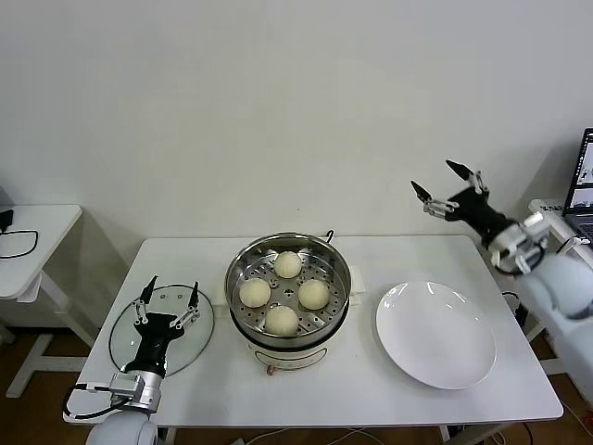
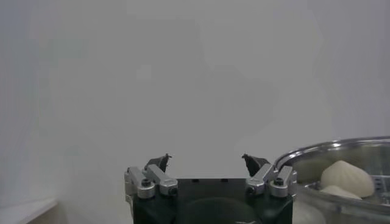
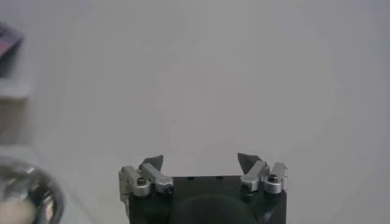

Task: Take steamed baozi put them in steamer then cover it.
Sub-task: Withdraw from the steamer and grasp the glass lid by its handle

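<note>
Now my left gripper (image 1: 168, 298) hangs over the cover (image 1: 120, 345), its fingers spread wide and holding nothing. The cover lies flat on the white table (image 1: 519, 389) at my left, just beside the steamer (image 1: 289, 289) without any clear contact between them. My gripper sits above the half of the lid nearer the steamer; the lid's handle is hidden under my wrist, so I cannot tell which way its long axis runs.

The steamer stands at the middle of the table, open side up, with the four steamed baozi (image 1: 288, 263) resting on its perforated tray. They form a diamond: one toward the wall, one toward me, one on each side, all sitting with their rounded tops up and small gaps between them. From my left wrist view the steamer's steel rim (image 2: 341, 149) shows off to one side of my fingertips (image 2: 251, 162), with a bun behind it.

My right gripper (image 1: 449, 192) is raised in the air near the wall, above the far right of the table, its fingers likewise wide apart and empty. Below it and nearer to me lies a bare white plate (image 1: 435, 334), to the right of the steamer.
</note>
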